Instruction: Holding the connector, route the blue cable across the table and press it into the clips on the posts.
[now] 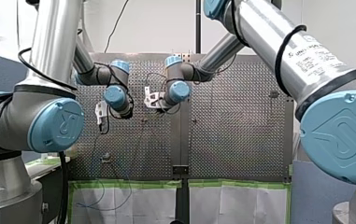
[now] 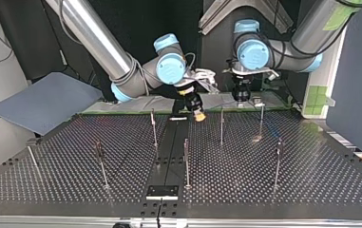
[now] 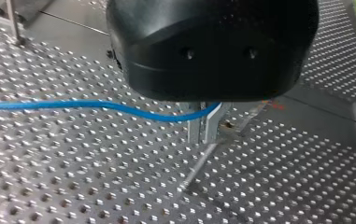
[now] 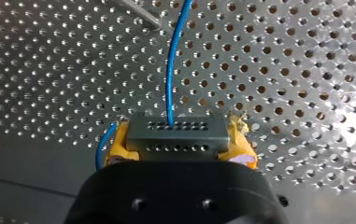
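We hold the grey metal connector [image 4: 175, 135], a block with two rows of small holes, clamped between our right fingers [image 4: 118, 145], yellow pads closed on both its ends. The thin blue cable [image 4: 171, 65] leaves it and runs ahead of them over the perforated metal table [image 4: 297, 70]. Our left fingers [image 3: 211, 128] are pinched together on the same cable, a thin metal post [image 3: 199, 163] just ahead of them.

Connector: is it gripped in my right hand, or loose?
Gripped: the right wrist view shows the connector clamped between the right hand's yellow pads, blue cable running out ahead.
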Available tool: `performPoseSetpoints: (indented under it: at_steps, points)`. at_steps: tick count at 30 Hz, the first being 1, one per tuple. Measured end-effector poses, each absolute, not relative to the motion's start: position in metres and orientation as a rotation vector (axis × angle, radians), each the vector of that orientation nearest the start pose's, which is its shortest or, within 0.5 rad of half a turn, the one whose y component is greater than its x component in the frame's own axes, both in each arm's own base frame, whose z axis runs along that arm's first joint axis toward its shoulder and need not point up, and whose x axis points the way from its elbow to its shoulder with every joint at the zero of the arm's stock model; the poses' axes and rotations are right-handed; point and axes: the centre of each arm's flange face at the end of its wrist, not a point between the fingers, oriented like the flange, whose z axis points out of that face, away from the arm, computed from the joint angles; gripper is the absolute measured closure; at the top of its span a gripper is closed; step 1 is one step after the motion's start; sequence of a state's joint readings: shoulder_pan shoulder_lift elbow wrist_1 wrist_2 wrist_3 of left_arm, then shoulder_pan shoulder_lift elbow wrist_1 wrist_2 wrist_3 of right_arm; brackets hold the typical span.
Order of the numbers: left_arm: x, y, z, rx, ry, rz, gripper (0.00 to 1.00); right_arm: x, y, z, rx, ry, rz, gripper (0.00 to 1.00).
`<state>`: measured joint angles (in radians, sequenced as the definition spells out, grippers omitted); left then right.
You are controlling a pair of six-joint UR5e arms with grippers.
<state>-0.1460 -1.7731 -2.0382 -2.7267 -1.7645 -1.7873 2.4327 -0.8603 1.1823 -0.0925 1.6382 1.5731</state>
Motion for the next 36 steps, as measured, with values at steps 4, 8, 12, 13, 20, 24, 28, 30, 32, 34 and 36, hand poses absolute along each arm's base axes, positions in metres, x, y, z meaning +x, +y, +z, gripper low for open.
performPoseSetpoints:
  at_steps: [4,8,12,13,20,24,28,30,32,34,36]
  points:
    - [0.442,-0.181,0.207,-0.198,1.824,-0.078,0.98,0.628,-0.372,0.233,-2.731,1.093,-2.116,1.0]
    - [0.443,-0.181,0.205,-0.199,1.818,-0.084,0.98,0.625,-0.371,0.227,-2.744,1.098,-2.094,1.0]
    - [0.445,-0.182,0.198,-0.197,1.827,-0.089,0.98,0.623,-0.372,0.225,-2.747,1.103,-2.087,1.0]
    - [0.445,-0.183,0.194,-0.195,1.834,-0.09,0.98,0.623,-0.372,0.224,-2.747,1.104,-2.086,1.0]
    - [0.45,-0.183,0.171,-0.204,1.86,-0.092,0.98,0.616,-0.375,0.213,-2.755,1.129,-2.055,1.0]
    - [0.451,-0.183,0.167,-0.201,1.862,-0.1,0.98,0.611,-0.377,0.201,-2.77,1.143,-2.021,1.0]
    - [0.455,-0.184,0.168,-0.189,1.845,-0.126,0.98,0.61,-0.379,0.179,-2.794,1.151,-1.968,1.0]
    - [0.457,-0.185,0.17,-0.183,1.837,-0.137,0.98,0.609,-0.38,0.171,-2.8,1.155,-1.952,1.0]
    - [0.458,-0.186,0.171,-0.18,1.831,-0.146,0.98,0.608,-0.383,0.167,-2.801,1.162,-1.944,1.0]
    - [0.459,-0.186,0.171,-0.18,1.828,-0.15,0.98,0.607,-0.386,0.166,-2.799,1.169,-1.944,1.0]
    - [0.46,-0.185,0.171,-0.181,1.828,-0.151,0.98,0.606,-0.389,0.165,-2.795,1.169,-1.946,1.0]
